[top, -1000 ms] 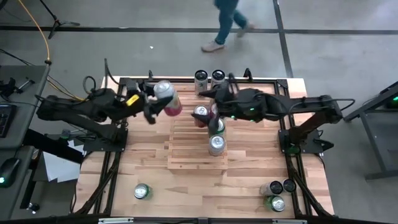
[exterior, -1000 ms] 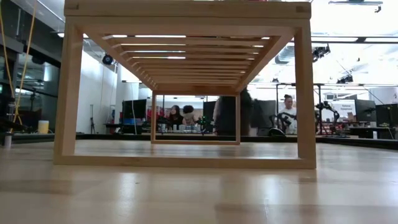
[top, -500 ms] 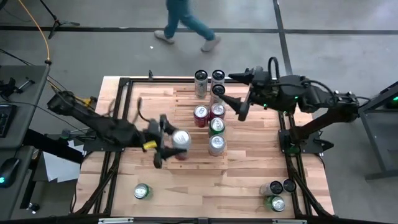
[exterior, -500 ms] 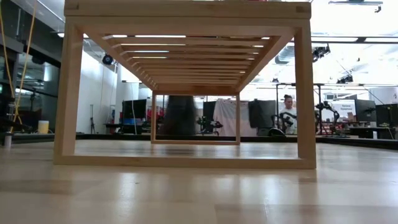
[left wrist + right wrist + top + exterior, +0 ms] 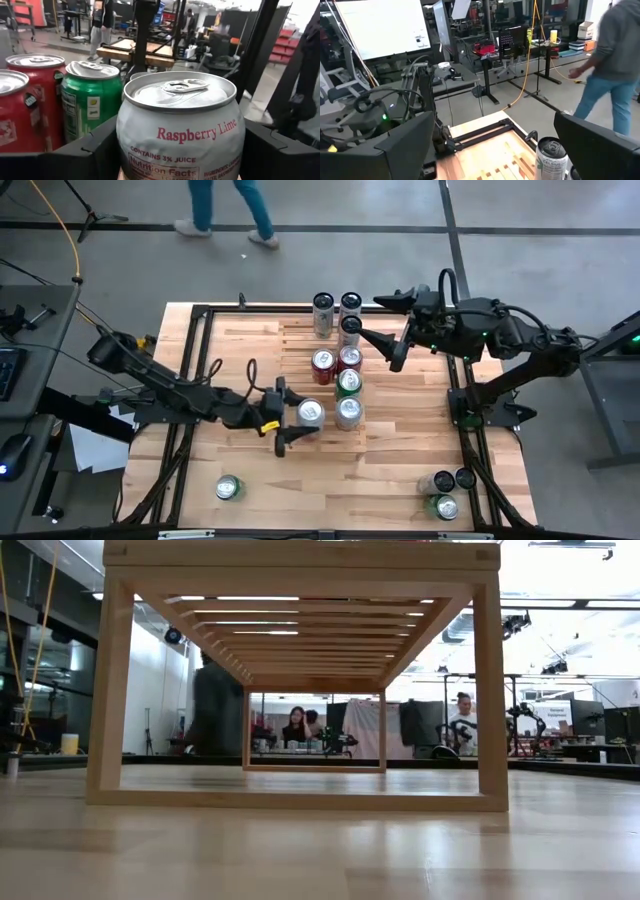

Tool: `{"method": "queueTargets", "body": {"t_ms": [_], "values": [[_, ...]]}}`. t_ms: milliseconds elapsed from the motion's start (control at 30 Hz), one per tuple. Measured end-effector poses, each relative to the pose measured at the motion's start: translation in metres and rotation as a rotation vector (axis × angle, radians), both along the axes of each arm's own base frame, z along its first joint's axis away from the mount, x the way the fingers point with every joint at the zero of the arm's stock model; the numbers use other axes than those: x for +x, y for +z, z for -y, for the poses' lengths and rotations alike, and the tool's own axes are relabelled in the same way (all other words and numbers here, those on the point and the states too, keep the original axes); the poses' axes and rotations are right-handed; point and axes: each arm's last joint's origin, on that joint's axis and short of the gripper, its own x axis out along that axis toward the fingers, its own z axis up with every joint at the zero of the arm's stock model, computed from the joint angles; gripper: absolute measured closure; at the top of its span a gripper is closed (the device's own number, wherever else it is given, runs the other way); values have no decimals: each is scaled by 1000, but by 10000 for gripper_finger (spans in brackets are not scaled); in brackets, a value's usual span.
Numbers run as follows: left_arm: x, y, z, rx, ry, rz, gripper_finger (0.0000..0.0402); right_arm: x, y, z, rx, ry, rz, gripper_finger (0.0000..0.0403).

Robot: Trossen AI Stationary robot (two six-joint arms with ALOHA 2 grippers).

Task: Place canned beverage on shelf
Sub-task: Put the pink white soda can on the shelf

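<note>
High view: silver raspberry-lime can pinched upright in the left pincer, over the slatted shelf at mid-table, just left of a silver can at the near end of a row. Farther along that row, a green can and two red cans. Right pincer spread wide and empty, hovering near the shelf's far right corner. Loose green can on the table, near left. Person walking on the floor beyond.
</note>
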Motion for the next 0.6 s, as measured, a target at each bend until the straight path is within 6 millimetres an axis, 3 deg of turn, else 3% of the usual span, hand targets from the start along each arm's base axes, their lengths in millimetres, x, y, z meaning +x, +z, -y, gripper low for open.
{"method": "queueTargets", "body": {"t_ms": [367, 600], "values": [[18, -24, 0, 117, -5, -61, 126, 0, -1, 0, 4, 7, -7, 6], [23, -28, 1, 232, 8, -57, 83, 0, -1, 0, 3, 6, -12, 6]]}}
